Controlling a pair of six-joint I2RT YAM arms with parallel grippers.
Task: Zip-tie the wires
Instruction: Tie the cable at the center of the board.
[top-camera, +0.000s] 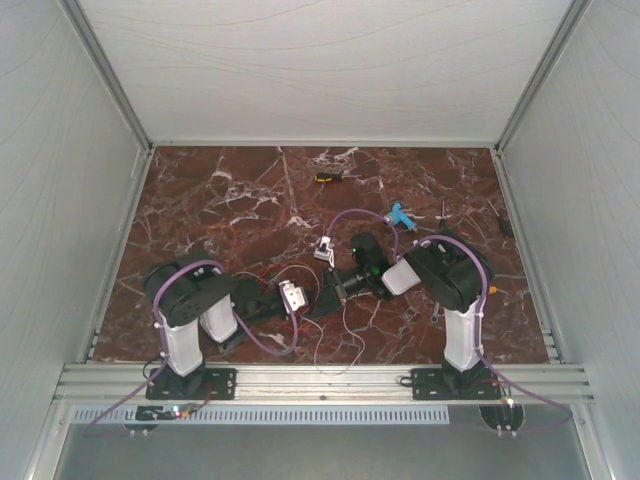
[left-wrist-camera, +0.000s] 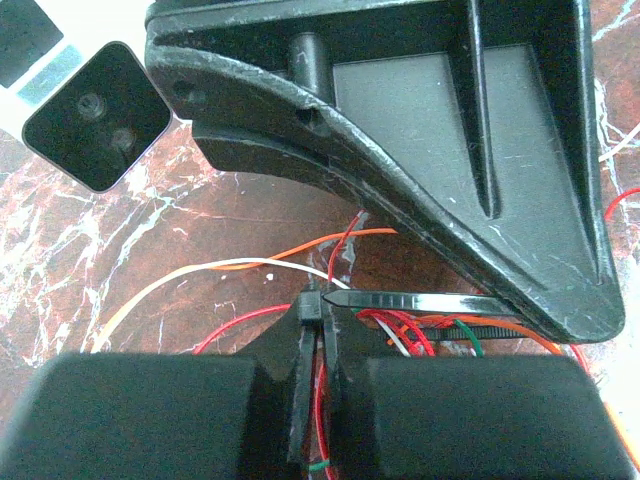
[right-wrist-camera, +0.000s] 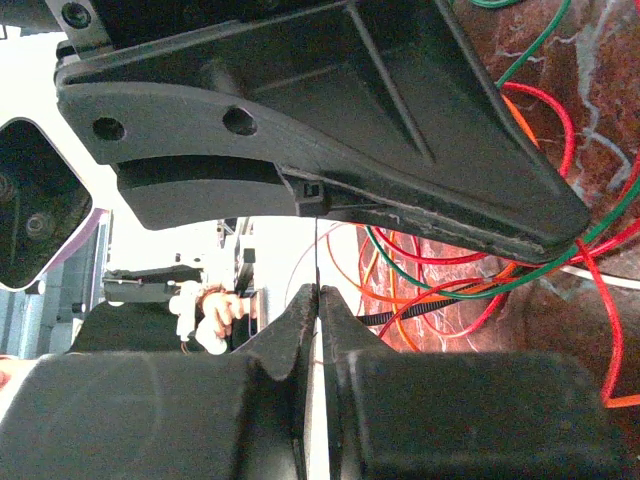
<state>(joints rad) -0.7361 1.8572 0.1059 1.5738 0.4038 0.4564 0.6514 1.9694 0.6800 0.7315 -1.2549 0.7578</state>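
Both clamped shut: left gripper (left-wrist-camera: 318, 345) on zip tie (left-wrist-camera: 410, 300) head, right gripper (right-wrist-camera: 318, 300) on its tail. Strap looped round wires (left-wrist-camera: 395, 328), on table (top-camera: 200, 190) between arms; tip at head (threaded or not, cannot tell). Looks halfway; cinching outstanding.

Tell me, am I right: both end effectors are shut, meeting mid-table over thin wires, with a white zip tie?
Not quite: the zip tie is black, not white; the left wrist view shows it. The left end effector and right end effector are shut, mid-table, over the wires.
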